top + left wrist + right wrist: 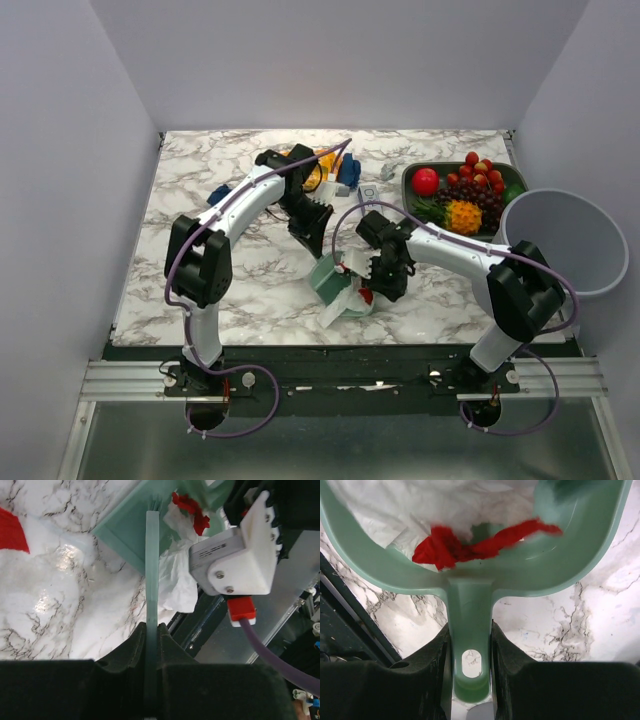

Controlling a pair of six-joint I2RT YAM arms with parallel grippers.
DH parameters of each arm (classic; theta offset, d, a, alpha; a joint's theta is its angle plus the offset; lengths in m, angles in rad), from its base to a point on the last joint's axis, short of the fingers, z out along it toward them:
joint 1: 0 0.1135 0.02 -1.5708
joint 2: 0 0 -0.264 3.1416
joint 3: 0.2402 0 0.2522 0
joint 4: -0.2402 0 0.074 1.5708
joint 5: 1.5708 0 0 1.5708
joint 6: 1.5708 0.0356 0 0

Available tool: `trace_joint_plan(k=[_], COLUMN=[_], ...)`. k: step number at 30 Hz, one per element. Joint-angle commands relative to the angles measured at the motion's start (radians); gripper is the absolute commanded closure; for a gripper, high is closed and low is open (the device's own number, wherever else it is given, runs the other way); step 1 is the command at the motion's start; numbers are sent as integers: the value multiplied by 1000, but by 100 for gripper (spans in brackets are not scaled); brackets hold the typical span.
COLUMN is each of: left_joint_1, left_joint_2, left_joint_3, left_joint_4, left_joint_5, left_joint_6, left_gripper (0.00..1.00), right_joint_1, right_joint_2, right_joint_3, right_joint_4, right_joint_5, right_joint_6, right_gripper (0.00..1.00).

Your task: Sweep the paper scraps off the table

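Observation:
My left gripper is shut on the thin green handle of a brush, whose head lies at the dustpan's mouth. My right gripper is shut on the handle of the pale green dustpan, which rests on the marble table. Red paper scraps and crumpled white paper lie in the pan. Another red scrap lies on the table to the brush's left. Dark blue pieces lie further back.
An orange snack bag lies at the back behind the left arm. A dark tray of fruit stands at the back right. A grey bin stands off the table's right edge. The table's black front edge is just below the dustpan.

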Motion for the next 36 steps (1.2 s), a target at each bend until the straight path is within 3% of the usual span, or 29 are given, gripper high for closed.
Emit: trace_joint_plan(k=[1,4,10,14,27,36], left_joint_1=[-1,-1,4,10,13,15], left_joint_2=[-26,-55,-99,-93,-131,-134], left_joint_3=[39,28,76,123,242,323], left_joint_4=[-8,-7,-8,-14,-21,-74], left_joint_5=[136,130,-16,-21,-151,-28], left_joint_6=[-15,-18,1,16,44,73], left_gripper=[100,100,100,100,100,100], right_joint_1=[10,10,10,9,9,9], right_joint_2=[20,-4,-79,-126,-213,-285], right_joint_3=[30,21,-34,-66,-126,-148], right_joint_4=[0,15,73,135,238,282], right_joint_5=[-67,-121,-158,-168,-107,-101], right_joint_6=[28,45,42,48,86,89], right_gripper=[99,99,99,99,99,99])
